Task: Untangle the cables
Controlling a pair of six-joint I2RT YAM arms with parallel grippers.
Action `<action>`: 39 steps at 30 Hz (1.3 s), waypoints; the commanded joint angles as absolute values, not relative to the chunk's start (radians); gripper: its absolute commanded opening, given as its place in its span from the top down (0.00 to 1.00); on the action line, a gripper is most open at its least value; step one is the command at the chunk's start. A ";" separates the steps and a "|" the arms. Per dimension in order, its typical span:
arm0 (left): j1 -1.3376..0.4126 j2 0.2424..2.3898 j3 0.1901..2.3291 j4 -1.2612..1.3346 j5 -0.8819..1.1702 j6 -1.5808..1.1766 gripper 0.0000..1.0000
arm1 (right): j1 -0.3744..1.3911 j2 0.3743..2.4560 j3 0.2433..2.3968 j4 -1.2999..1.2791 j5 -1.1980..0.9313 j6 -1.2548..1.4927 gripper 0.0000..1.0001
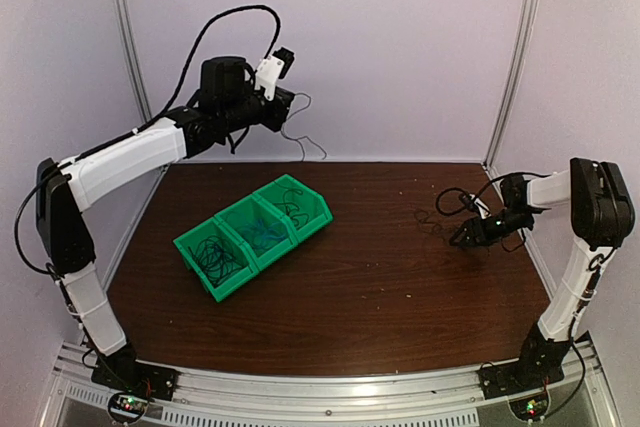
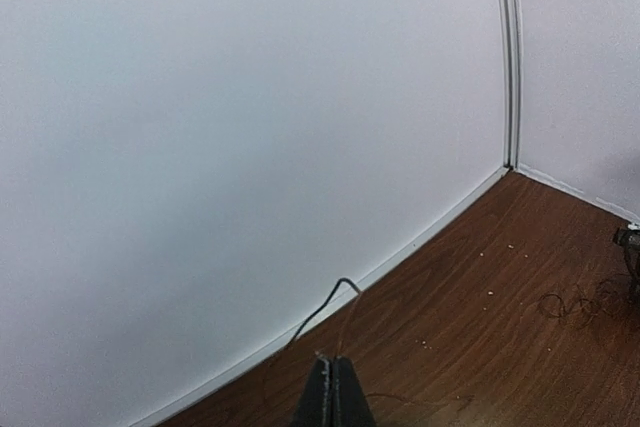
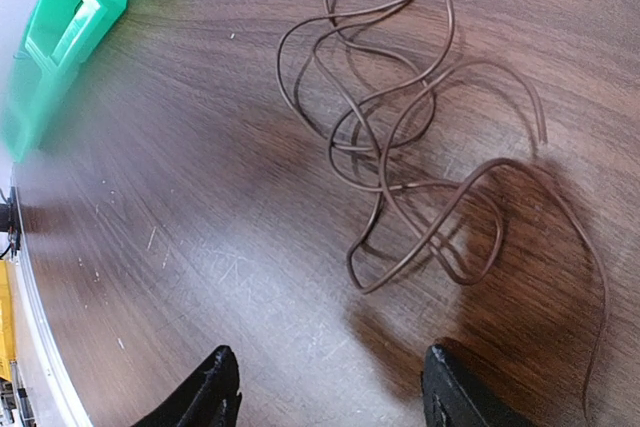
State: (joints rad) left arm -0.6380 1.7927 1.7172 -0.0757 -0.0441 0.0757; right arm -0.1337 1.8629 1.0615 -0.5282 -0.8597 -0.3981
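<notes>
My left gripper (image 1: 289,105) is raised high near the back wall and shut on a thin dark wire (image 1: 303,137) that hangs from it. In the left wrist view the closed jaws (image 2: 335,372) pinch this wire (image 2: 325,307), which loops upward. My right gripper (image 1: 463,237) is low over the table on the right, open and empty. A loose tangle of thin dark cable (image 1: 432,218) lies just ahead of it. In the right wrist view this tangle (image 3: 410,147) lies beyond the spread fingers (image 3: 215,392), apart from them.
A green three-compartment bin (image 1: 305,225) sits left of centre, holding black wires (image 1: 213,256) in the near part, blue wires (image 1: 262,233) in the middle and black wires (image 1: 293,204) in the far part. Its corner shows in the right wrist view (image 3: 70,17). White walls enclose the table.
</notes>
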 commanded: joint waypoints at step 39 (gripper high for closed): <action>-0.610 1.789 1.455 0.133 0.019 -0.040 1.00 | -0.129 1.902 1.095 -0.560 -0.873 -0.431 0.00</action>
State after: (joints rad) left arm -0.6205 1.7630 1.4731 0.0612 0.0338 -0.0353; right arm -0.1314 1.8763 1.0893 -0.5365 -0.9012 -0.4225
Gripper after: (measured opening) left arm 0.007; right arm 0.997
